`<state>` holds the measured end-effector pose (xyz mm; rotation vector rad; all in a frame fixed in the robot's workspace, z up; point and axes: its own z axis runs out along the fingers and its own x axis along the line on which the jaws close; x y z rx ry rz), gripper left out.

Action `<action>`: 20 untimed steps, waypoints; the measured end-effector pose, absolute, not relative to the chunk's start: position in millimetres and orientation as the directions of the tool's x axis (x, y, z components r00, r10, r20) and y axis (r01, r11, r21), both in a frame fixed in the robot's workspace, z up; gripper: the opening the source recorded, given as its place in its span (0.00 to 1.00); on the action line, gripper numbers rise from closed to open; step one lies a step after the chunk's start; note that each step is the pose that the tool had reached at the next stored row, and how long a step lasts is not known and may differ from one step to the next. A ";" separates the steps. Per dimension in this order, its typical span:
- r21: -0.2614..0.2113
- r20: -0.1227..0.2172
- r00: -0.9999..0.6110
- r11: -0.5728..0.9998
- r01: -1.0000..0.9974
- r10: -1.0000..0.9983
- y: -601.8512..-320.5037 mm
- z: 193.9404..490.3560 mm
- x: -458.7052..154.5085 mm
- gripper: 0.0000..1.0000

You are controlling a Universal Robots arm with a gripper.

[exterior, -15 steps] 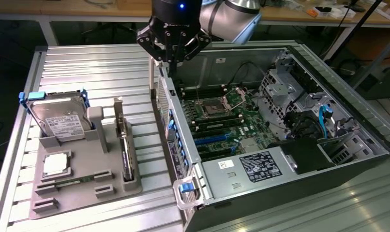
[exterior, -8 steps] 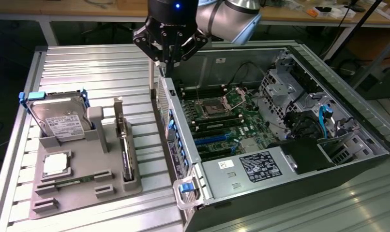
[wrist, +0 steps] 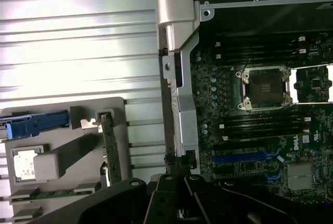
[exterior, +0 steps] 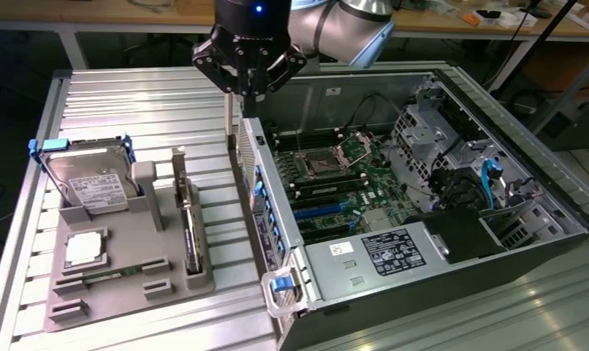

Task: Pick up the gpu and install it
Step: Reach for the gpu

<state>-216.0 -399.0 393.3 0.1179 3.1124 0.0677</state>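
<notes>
In the exterior view, a hard drive (exterior: 88, 183) in a blue frame stands in the grey holder (exterior: 128, 296). At its 3 o'clock the gpu (exterior: 189, 227) stands on edge in the same holder. At the gpu's 1 o'clock hangs the gripper (exterior: 247, 96), closed and empty, above the open computer case (exterior: 373, 91) wall

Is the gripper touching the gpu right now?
Apart. The exterior view shows the gripper up by the computer case wall, well clear of the gpu standing in the gray holder.
</notes>
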 end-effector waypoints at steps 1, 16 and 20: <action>0.044 -0.024 -0.997 0.996 0.075 0.076 -399.0 393.3 -216.7 0.11; 0.044 -0.024 -0.997 0.996 0.075 0.076 -399.0 393.3 -228.3 0.11; 0.044 -0.024 -0.997 0.996 0.075 0.076 -399.0 393.3 -230.7 0.11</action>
